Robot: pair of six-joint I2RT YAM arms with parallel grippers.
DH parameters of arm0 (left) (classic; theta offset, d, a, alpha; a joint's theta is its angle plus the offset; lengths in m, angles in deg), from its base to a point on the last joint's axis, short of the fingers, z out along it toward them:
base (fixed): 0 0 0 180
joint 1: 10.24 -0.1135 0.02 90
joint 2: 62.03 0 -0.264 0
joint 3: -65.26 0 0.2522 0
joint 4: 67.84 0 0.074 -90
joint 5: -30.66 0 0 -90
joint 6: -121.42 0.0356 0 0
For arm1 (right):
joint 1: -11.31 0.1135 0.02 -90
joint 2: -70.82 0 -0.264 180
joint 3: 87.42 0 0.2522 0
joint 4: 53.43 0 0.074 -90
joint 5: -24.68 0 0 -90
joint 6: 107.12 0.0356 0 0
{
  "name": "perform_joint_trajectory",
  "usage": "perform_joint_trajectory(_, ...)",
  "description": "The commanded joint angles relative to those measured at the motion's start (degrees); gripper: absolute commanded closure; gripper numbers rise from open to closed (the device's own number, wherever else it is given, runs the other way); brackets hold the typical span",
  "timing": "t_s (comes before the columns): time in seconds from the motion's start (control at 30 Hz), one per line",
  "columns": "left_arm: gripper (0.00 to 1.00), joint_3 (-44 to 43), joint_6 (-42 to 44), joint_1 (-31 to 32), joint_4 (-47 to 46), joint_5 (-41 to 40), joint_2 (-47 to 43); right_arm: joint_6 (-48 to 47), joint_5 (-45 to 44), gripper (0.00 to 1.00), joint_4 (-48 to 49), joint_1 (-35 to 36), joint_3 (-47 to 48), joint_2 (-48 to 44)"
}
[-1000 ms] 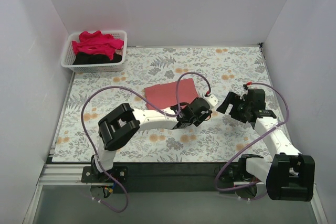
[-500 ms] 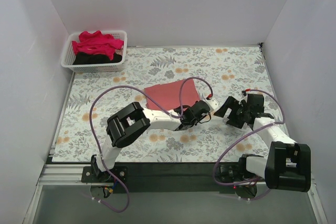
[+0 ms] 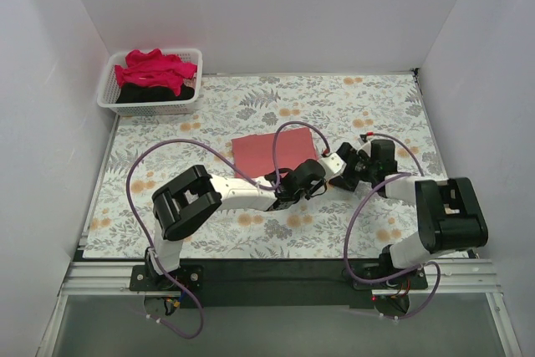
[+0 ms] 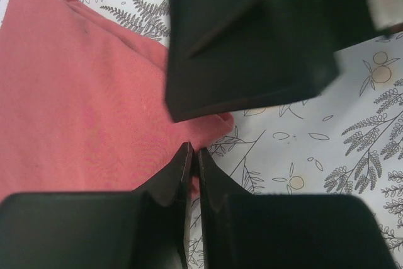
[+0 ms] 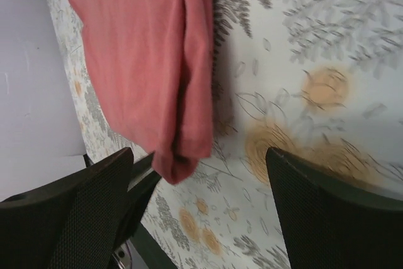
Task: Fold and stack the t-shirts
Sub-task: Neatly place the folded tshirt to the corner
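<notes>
left gripper closed — seemingly on coral t-shirt corner | right gripper splayed

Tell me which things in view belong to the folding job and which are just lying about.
Job:
- coral-red t-shirt, folded, corner pinched by the left gripper
- crimson-pink t-shirt
- black t-shirt under it

Lying about:
- white slatted basket holding those two
- floral table cover
- purple cables
</notes>
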Motion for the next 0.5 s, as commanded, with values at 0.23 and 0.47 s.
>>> perform_joint_trajectory(0.23,0.99,1.11,-3.76,-0.07,-2.37,2.10,-5.16,2.88,0.82,0.42,6.85,11.00,10.87,14.88)
perform_joint_trajectory(0.47,0.63,0.32,-7.54,-0.68,-1.58,2.98,-7.09,-1.52,0.74,0.98,6.41,11.01,13.87,18.32)
